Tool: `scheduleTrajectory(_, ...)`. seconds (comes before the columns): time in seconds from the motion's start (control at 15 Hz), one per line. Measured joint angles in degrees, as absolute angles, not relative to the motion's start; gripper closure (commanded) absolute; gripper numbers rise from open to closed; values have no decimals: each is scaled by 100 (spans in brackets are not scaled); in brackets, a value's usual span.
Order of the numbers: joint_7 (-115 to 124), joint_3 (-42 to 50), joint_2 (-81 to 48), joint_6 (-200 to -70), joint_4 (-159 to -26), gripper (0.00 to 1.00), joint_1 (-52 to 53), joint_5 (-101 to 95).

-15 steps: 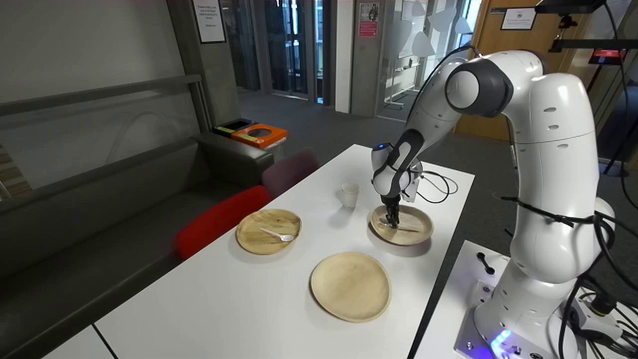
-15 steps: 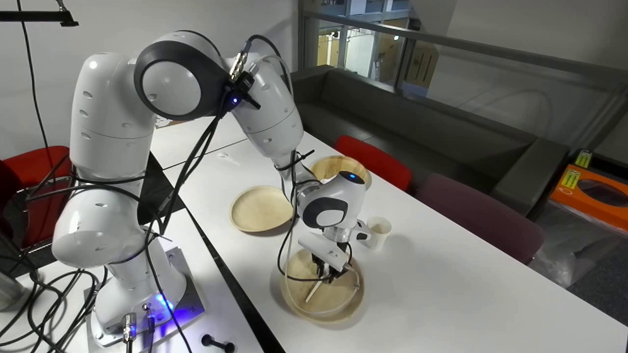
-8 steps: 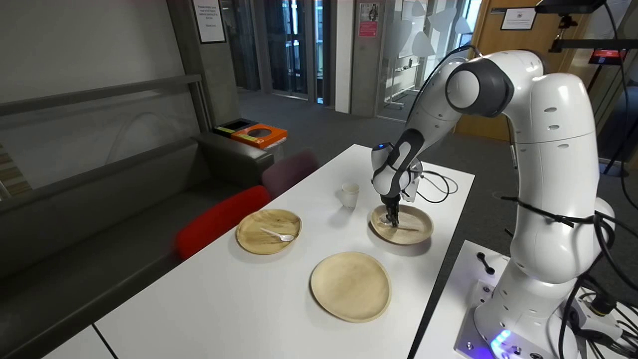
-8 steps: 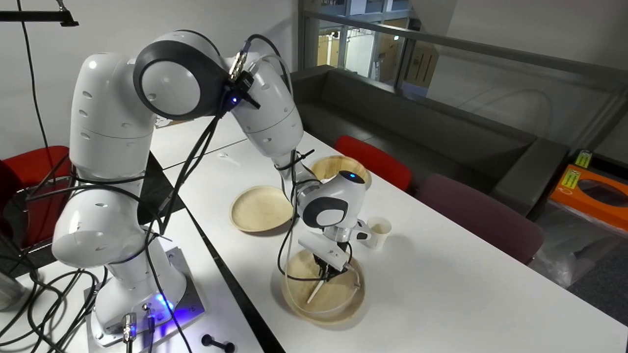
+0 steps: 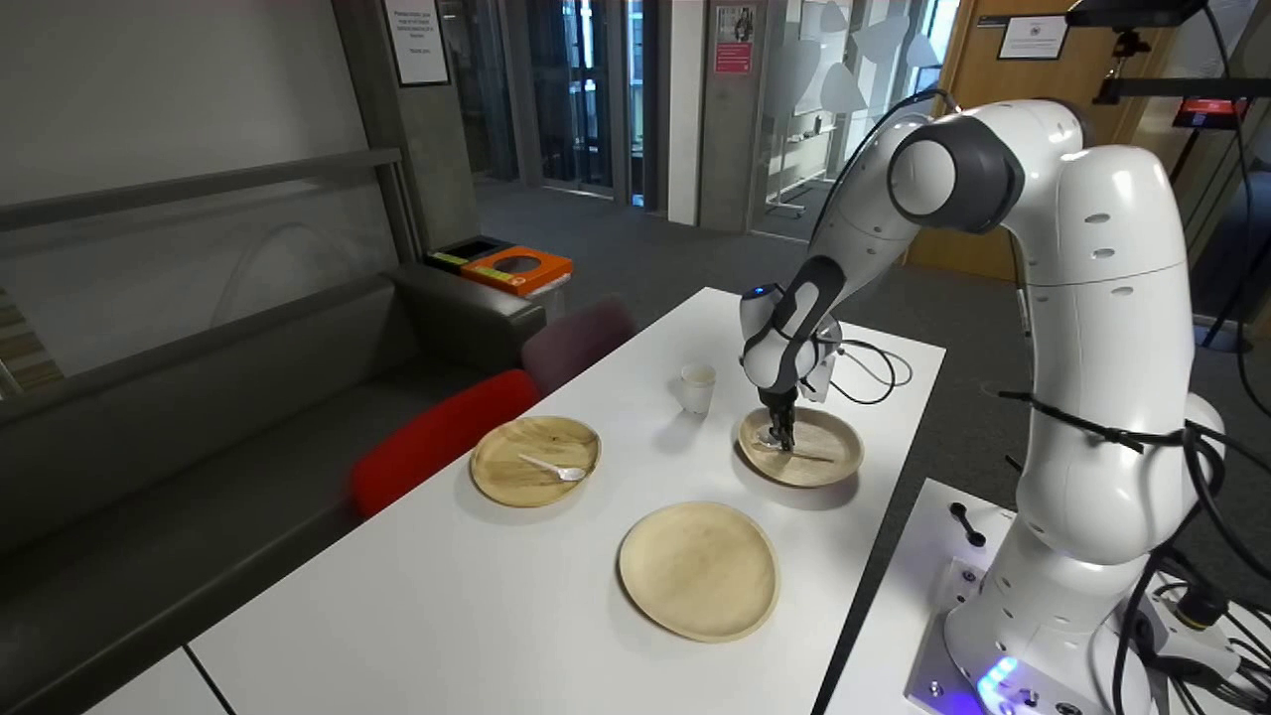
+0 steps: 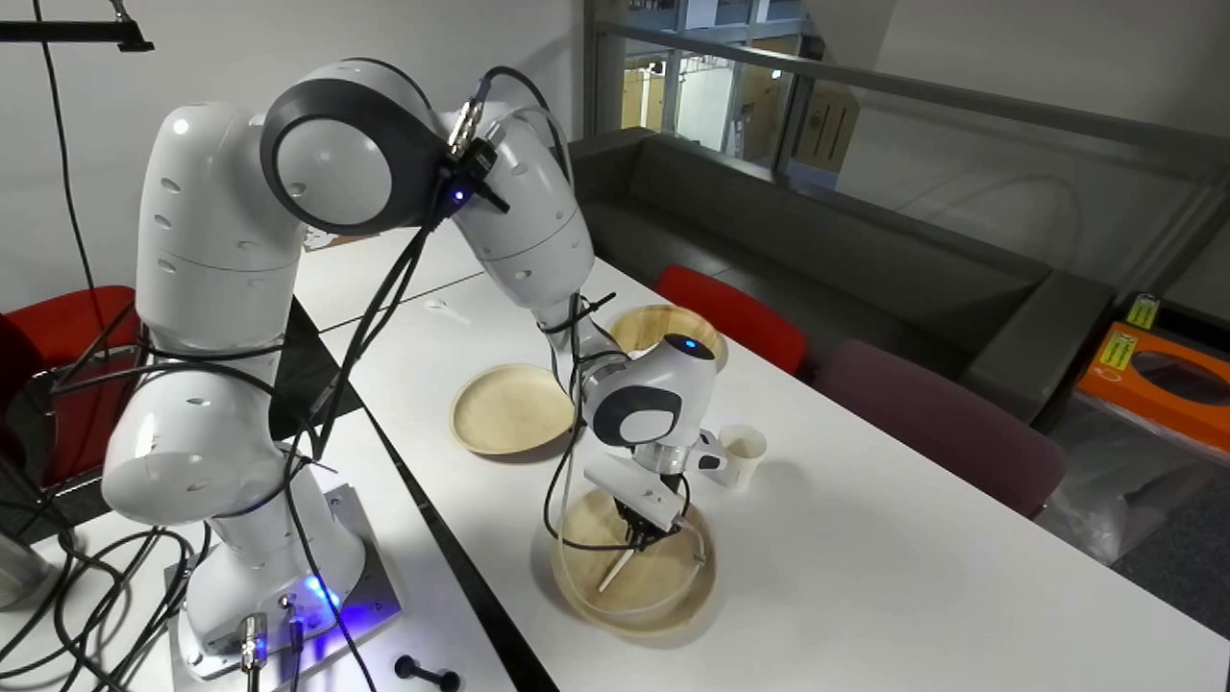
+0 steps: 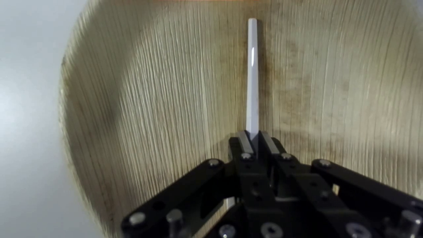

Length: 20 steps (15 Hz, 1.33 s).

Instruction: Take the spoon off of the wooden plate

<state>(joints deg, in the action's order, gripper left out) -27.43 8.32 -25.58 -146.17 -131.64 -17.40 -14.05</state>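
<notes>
End effector (image 7: 254, 139) clamped on white spoon (image 7: 252, 76) at handle, within raised-rim wooden plate (image 7: 158, 99); handle end projecting past fingers (image 7: 245, 142), spoon bowl (image 5: 766, 438) on opposite side in exterior view.

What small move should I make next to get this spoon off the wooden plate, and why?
I'd probably ease straight up a little, slowly. In the wrist view the fingers appear closed on both sides of the spoon at its handle, and it lies inside the raised rim of the wooden plate, which a sideways pull might catch.
</notes>
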Motion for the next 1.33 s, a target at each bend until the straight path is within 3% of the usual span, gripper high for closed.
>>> scheduleTrajectory(0.8,-2680,806,-1804,-14566,-13348,94,-1534,-1409)
scheduleTrajectory(1.33,-1968,369,-1583,-13186,-12668,90,-759,-1089)
